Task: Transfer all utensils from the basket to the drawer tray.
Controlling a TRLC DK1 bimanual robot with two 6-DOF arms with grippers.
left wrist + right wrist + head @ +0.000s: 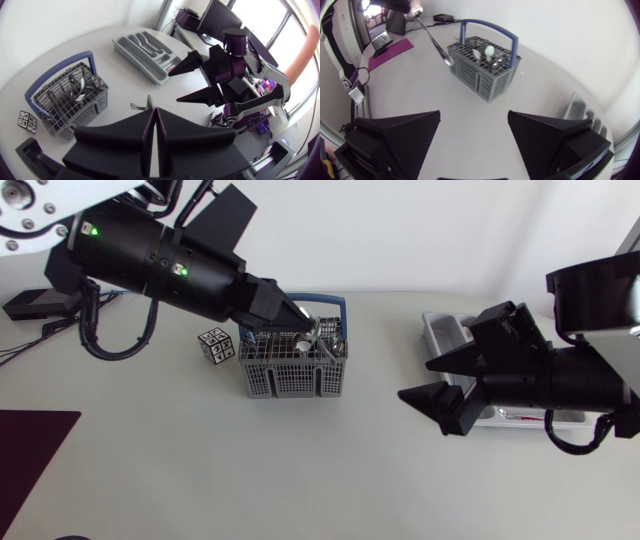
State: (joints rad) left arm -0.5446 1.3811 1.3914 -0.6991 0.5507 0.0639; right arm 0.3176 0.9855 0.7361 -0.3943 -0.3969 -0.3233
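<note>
Hold the left gripper (152,116) pinched flat on the slim silver utensil (434,40), gripped near one end and hanging with its low end close to the rim of the grey basket (292,375), more cutlery standing inside. Lift straight up until that end clears the blue handle (338,303), then carry across toward the drawer tray (131,59), well apart on the right. Avoid swinging: likely to twist in so narrow a pinch. Steer past the right gripper (415,380), spread wide, holding nothing, just beside the tray on the basket side.
</note>
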